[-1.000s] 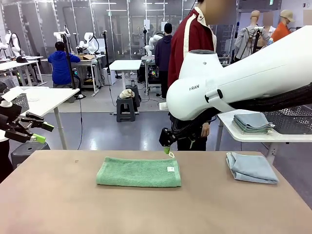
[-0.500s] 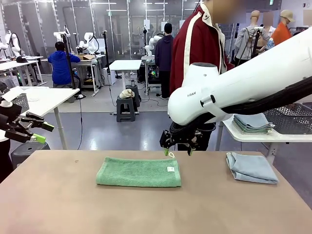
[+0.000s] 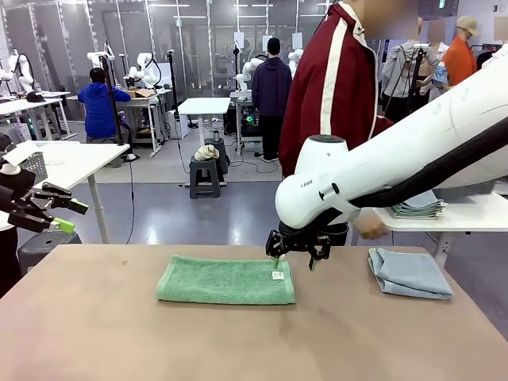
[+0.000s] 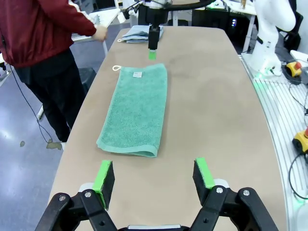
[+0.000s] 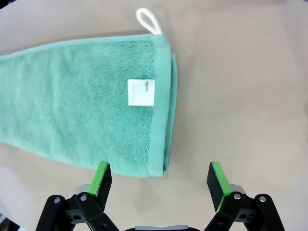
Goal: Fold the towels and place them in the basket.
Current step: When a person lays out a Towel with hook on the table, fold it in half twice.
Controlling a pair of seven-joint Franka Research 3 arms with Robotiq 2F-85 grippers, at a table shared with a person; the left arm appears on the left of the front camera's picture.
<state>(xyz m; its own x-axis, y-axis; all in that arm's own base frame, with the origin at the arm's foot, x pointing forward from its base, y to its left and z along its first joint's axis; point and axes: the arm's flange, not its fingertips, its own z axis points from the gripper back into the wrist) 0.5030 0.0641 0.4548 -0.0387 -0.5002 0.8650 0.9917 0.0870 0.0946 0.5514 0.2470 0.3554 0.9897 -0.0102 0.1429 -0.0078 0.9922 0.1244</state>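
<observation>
Right claw (image 3: 294, 263) is over the tagged end of the green towel (image 3: 226, 280), hanging off the big white arm that reaches in above the desk (image 3: 238, 341). Jaws spread wide, nothing between them. Down the right wrist view the claw (image 5: 160, 177) straddles the towel's (image 5: 86, 106) short hemmed edge: one green finger over the terry corner, the other over bare desk just beside the towel. The white tag (image 5: 141, 92) sits on the towel ahead of the fingers, and the white hanging loop (image 5: 147, 20) pokes off the far corner.

The towel lies folded into a long flat strip, lengthwise across the desk. Past its tagged end, well apart, a blue-grey towel (image 3: 409, 273) rests loosely folded on the same desk.

Left claw (image 3: 71, 216) hovers well off the towel's other end, over the desk, jaws wide and empty. In the left wrist view the towel (image 4: 135, 108) runs straight away from that claw (image 4: 155, 175), its near short edge ahead of the fingers.

Beyond the towel's far side stands a person (image 3: 337, 87) in a dark red jacket, one hand (image 3: 369, 228) low near the blue-grey towel.
</observation>
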